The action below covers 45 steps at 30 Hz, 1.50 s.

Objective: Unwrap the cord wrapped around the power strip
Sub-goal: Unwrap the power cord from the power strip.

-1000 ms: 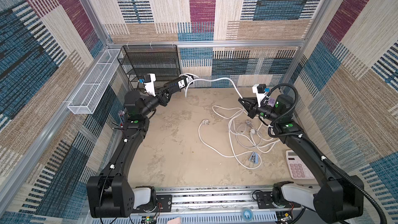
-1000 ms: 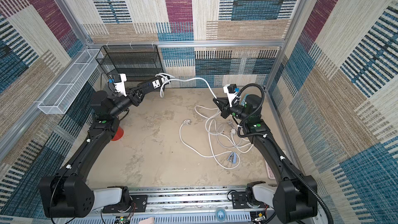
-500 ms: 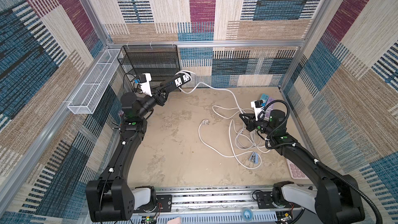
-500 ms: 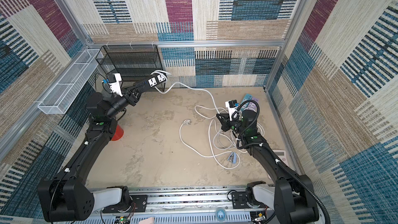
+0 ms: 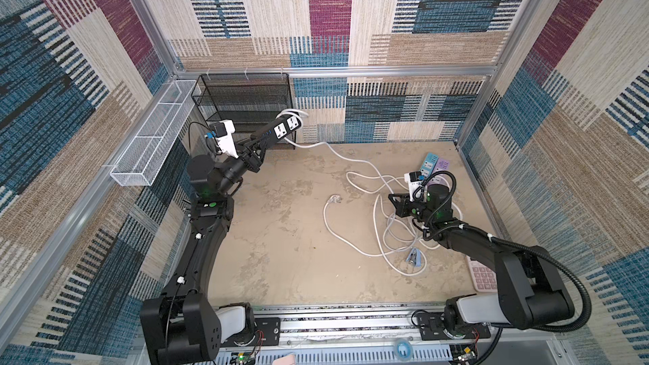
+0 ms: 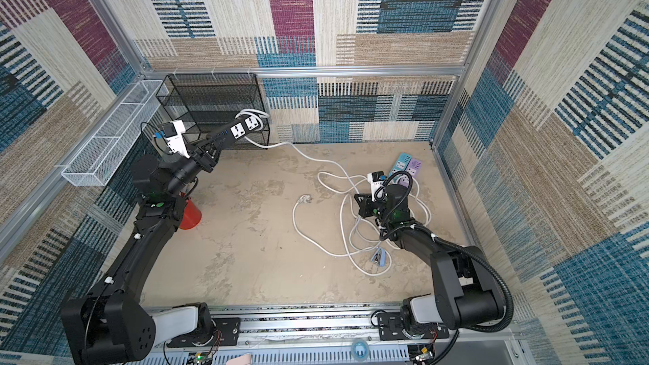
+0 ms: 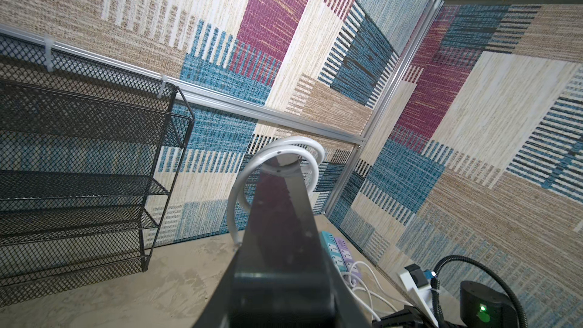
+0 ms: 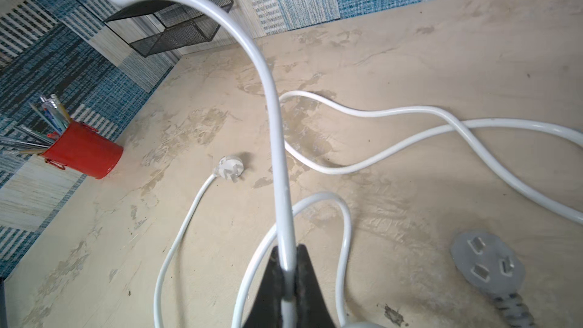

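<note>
Here left gripper [image 5: 259, 139] clamps the power strip [image 5: 285, 127], right gripper [image 8: 285, 266] pinches cord [image 8: 274, 121]; markings [image 6: 241, 129] seemingly illegible.

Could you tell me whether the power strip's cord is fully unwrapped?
Not fully: loops of cord encircle the power strip at its far end.

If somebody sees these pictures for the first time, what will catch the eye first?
First, the dark power strip, held up by the left claw before the black mesh shelf, with white loops round its far end. Next, the white cord running down from it to the right claw, shut on it, above loose coils on the tabletop. A red pen cup stands near the left arm.
</note>
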Each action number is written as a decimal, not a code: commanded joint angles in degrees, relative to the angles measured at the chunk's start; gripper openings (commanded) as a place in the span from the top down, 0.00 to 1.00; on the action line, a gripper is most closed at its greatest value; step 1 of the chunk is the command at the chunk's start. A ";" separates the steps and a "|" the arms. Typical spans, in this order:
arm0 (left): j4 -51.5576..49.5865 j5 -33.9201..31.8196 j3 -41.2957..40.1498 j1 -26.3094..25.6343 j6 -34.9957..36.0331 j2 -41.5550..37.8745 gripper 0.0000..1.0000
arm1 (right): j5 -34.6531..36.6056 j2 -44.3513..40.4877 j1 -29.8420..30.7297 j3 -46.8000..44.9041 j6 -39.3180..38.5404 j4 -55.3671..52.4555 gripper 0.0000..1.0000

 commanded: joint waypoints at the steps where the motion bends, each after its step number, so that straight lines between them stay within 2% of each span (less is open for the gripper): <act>1: 6.59 -0.45 -0.19 1.69 -1.83 -0.78 1.00 | 4.30 2.88 -0.09 1.44 1.38 1.95 1.00; 8: 7.08 -0.59 -0.45 4.17 -1.91 -1.22 1.00 | 6.66 10.62 -0.86 3.65 3.69 2.35 1.00; 19: 8.49 -0.94 -0.98 6.21 -3.00 -1.46 1.00 | 10.73 15.97 -1.04 6.58 6.15 -1.79 1.00; 23: 9.05 -0.51 -0.95 6.26 -3.75 -0.97 1.00 | 7.74 15.33 -0.98 6.41 5.30 -0.84 0.99; 24: 9.30 -0.36 -0.89 6.26 -4.01 -0.80 1.00 | 6.70 14.93 -0.95 6.27 4.91 -0.36 0.88; 26: 9.65 0.25 -0.68 6.22 -4.55 -0.38 1.00 | 3.87 13.07 -0.82 5.28 3.58 1.58 0.52; 28: 9.73 0.98 -0.37 6.14 -5.00 -0.02 1.00 | 1.82 10.49 -0.64 3.99 2.20 3.15 0.23; 30: 10.01 1.71 0.01 6.07 -5.72 0.51 1.00 | 0.27 7.60 -0.55 3.34 0.64 3.57 0.00; 35: 10.95 3.66 0.88 4.38 -6.94 1.91 1.00 | -2.79 -2.19 -0.42 2.84 -2.73 3.65 0.02; 38: 10.91 5.30 2.06 2.26 -7.06 2.74 1.00 | -7.19 -7.15 -0.45 3.78 -3.50 5.53 0.01; 41: 10.91 7.04 3.59 -0.64 -7.58 3.63 1.00 | -13.44 -9.17 -0.21 6.00 -3.59 9.13 0.02; 45: 10.87 9.42 5.61 -4.79 -8.64 4.95 1.00 | -21.08 -6.91 0.68 11.68 -5.04 12.40 0.02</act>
